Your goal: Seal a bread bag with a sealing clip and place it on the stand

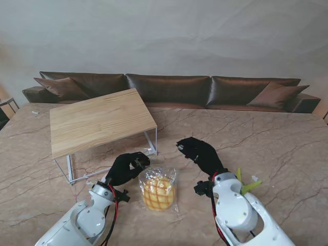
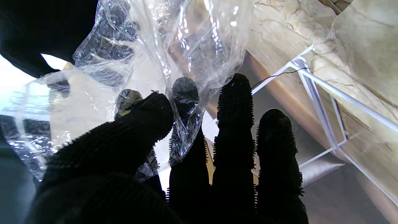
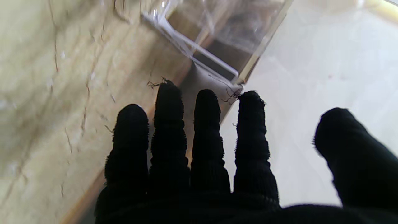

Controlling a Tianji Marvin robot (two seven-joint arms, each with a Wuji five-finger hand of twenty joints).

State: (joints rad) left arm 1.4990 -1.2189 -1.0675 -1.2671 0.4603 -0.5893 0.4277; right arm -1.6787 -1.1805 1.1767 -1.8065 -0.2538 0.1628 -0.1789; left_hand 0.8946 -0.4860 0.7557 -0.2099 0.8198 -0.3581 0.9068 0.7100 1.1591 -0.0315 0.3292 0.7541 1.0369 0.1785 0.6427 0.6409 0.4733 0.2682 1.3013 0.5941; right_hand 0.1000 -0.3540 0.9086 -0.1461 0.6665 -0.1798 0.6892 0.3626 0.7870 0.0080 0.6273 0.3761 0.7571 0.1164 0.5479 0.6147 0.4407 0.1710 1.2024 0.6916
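A clear bread bag (image 1: pixel 159 188) with a yellow crosshatched bun stands upright on the marble table between my arms. My left hand (image 1: pixel 127 167), in a black glove, pinches the bag's top left edge; in the left wrist view the crinkled plastic (image 2: pixel 149 62) is caught between thumb and fingers (image 2: pixel 183 102). My right hand (image 1: pixel 201 152) hovers open farther from me and to the right of the bag, fingers (image 3: pixel 205 124) spread and holding nothing. A yellow-green sealing clip (image 1: pixel 246 183) lies on the table beside my right wrist. The wooden-topped stand (image 1: pixel 100 120) with white legs sits at the left, farther from me.
A brown sofa (image 1: pixel 169 89) runs along the table's far edge. The stand's white metal legs (image 1: pixel 154 143) are close to my left hand. A thin red cable (image 1: pixel 84 179) runs along each of my wrists.
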